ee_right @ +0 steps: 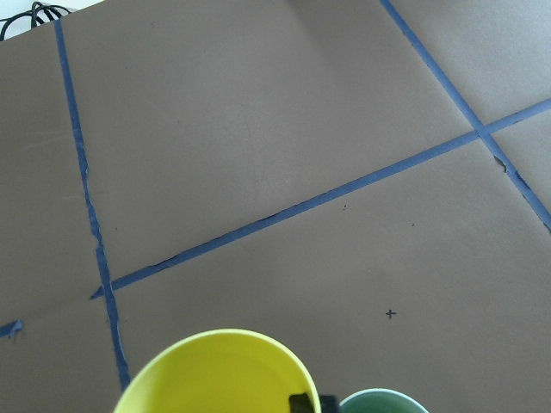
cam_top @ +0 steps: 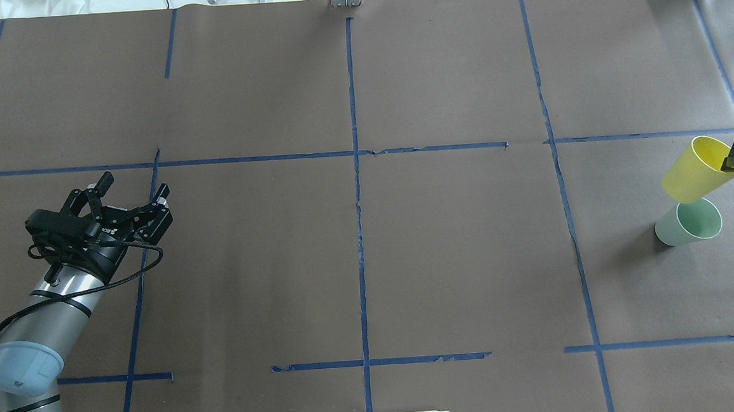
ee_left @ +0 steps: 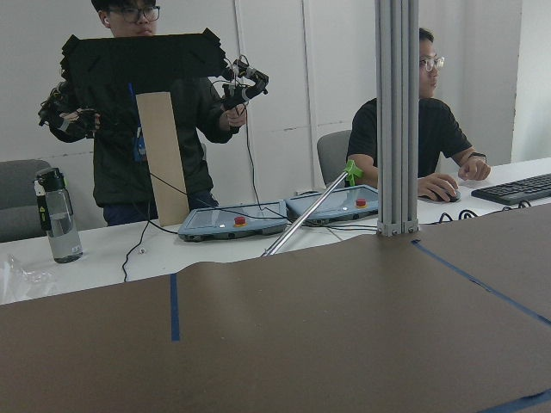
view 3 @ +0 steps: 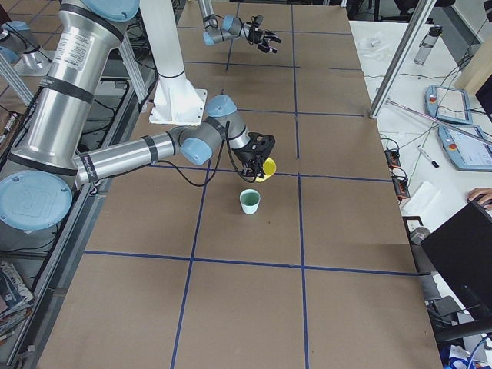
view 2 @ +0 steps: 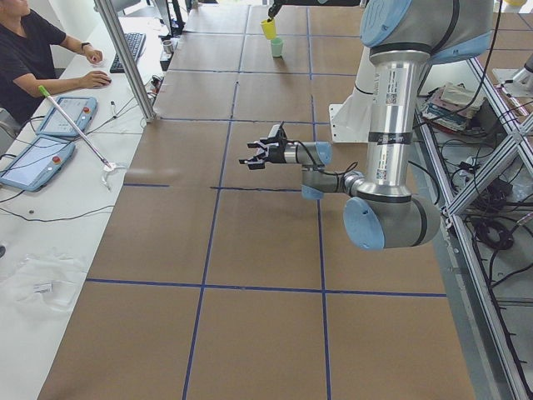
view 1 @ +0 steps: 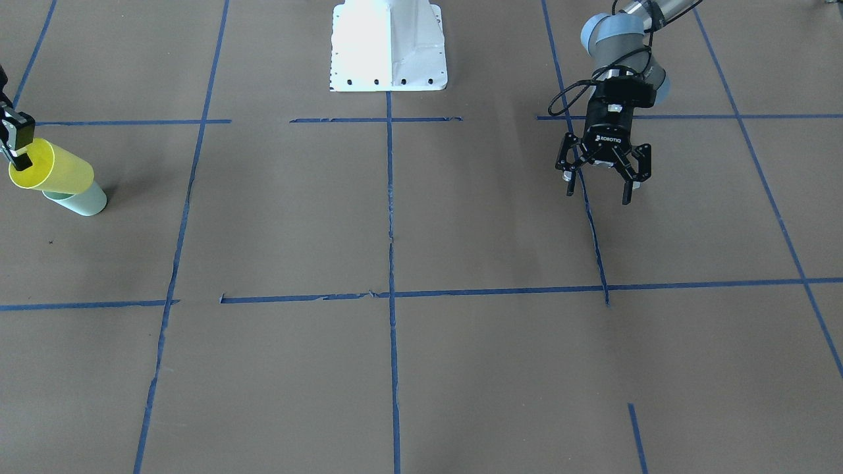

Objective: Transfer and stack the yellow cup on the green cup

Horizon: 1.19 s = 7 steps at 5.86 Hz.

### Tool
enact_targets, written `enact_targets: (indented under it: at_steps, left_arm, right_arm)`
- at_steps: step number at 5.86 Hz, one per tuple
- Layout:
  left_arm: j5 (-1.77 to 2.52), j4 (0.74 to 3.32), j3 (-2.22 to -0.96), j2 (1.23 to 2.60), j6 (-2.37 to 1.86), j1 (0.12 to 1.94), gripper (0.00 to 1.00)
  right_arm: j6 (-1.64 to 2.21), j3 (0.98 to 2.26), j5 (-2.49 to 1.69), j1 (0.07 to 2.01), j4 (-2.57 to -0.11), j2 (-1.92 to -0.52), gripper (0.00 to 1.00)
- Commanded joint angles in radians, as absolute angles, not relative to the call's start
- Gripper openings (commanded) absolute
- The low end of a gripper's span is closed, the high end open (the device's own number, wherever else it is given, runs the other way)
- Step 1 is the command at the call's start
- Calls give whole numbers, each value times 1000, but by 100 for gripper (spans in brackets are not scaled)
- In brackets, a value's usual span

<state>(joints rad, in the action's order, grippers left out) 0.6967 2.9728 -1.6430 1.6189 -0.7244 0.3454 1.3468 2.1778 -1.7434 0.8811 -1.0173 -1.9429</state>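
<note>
The yellow cup (cam_top: 691,173) hangs tilted in the air, its rim pinched by my right gripper (cam_top: 733,162), which is shut on it. It also shows in the front view (view 1: 56,170) and in the right wrist view (ee_right: 215,374). The green cup (cam_top: 690,222) stands upright on the table just below and beside the yellow cup's base; it shows too in the front view (view 1: 82,199) and the right side view (view 3: 250,201). The yellow cup is above it, not inside it. My left gripper (cam_top: 133,190) is open and empty, far away on the other side of the table.
The robot's white base (view 1: 388,46) stands at the table's robot side. Blue tape lines (cam_top: 357,187) cross the brown table. Operators sit at a side desk with tablets (view 2: 62,117) beyond the far edge. A metal post (ee_left: 394,116) stands at that edge.
</note>
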Motion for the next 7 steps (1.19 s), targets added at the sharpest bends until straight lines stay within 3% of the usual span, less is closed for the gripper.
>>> enact_targets:
  at_steps: [1,4,7]
  left_arm:
    - [884,2918,-1643,1596,-748,488,100]
    - [1267,2707,-1646,1586,-782,732,100]
    - [1338,2663,-1646,1586,-782,770,100]
  right_arm:
    - [1336,2171,-1713,857,-908,-2011,0]
    - [1341,2161,-1633,821,-907,-2026,0]
    - [1335,2143,-1574,767,-907,-2056,0]
